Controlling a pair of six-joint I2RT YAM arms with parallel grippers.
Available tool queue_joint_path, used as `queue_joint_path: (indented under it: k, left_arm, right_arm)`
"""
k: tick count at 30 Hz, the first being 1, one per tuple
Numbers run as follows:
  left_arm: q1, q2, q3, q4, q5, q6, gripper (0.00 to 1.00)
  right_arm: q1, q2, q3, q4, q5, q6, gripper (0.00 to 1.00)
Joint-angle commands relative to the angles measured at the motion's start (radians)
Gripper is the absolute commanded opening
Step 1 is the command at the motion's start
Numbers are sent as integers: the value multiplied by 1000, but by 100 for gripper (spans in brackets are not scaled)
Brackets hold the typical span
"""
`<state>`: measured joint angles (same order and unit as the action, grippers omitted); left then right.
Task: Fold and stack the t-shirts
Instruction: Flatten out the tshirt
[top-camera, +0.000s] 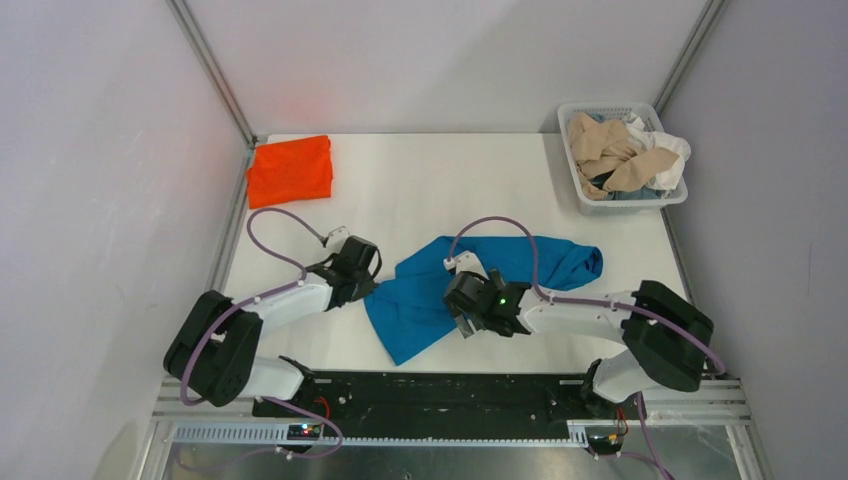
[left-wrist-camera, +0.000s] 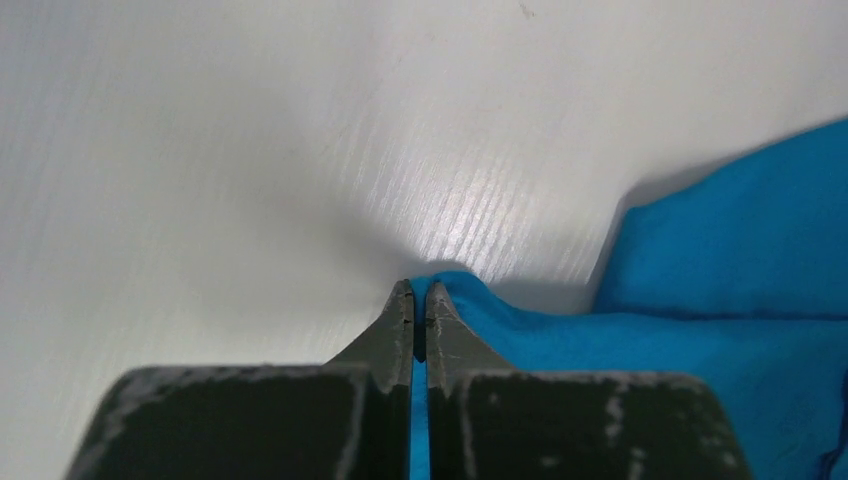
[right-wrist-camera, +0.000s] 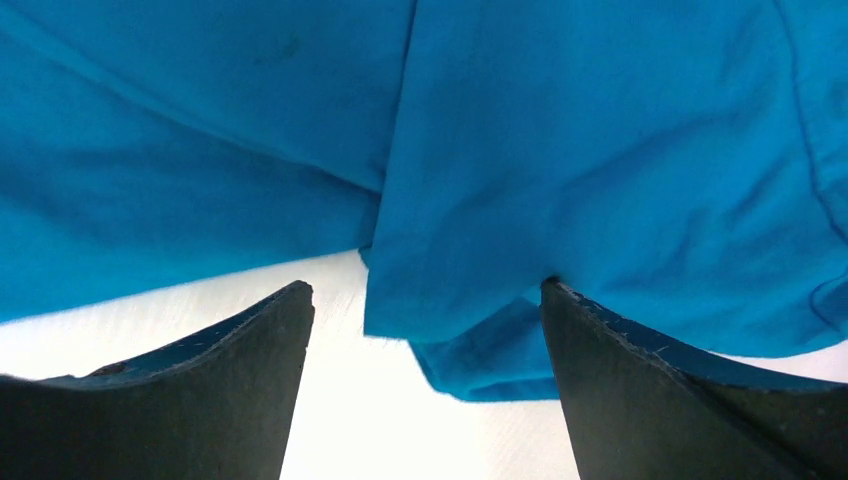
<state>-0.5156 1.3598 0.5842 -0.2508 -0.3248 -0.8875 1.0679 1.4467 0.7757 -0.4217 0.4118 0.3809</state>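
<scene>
The blue t-shirt (top-camera: 415, 305) lies rumpled in the middle of the bench (top-camera: 440, 180), stretched slantwise from a bunched end on the right down to a wide corner near the front edge. The left fingers (left-wrist-camera: 402, 310) are pressed together on its left edge, and a thin strip of blue cloth shows pinched between them right at the tips, low over the bench top. The right fingers (right-wrist-camera: 250, 340) are spread wide over the shirt's middle. In the right wrist view a hemmed fold of the cloth reaches into the gap between them, white bench shows beneath it, and the tip on the right of that view sits at the cloth's edge.

At the far left corner the orange t-shirt (top-camera: 290, 170) sits folded into a neat rectangle, well apart from the blue one. At the far right corner stands a white lattice basket (top-camera: 600, 108), with a beige shirt (top-camera: 605, 150) heaped in it and a white shirt (top-camera: 672, 150) bunched against its right wall.
</scene>
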Motion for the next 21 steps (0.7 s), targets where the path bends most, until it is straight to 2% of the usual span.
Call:
queue_joint_path:
  k: [1,9,12,15,17,21]
  left_arm:
    - [3,-10,-35,-17,11,-6,0]
    - [3,-56,-58,-16,-17,16,0]
    - [6,-67,-63,-17,-23,17,0]
    - [5,-71,-64,-17,-26,22,0]
    - [9,-73,-64,-17,-30,26,0]
    - [20,-80,-68,-19,-33,33,0]
  right_arm:
    - [8,68,80,-12,172,18,86]
    - [-46,138,100,-30,233,87,71]
    - [-59,134,100,-79,266,130,63]
    - [-60,114,99,-106,280,151,59]
    - [-61,101,98,-109,273,151,51]
    - [-61,71,94,-114,230,136,47]
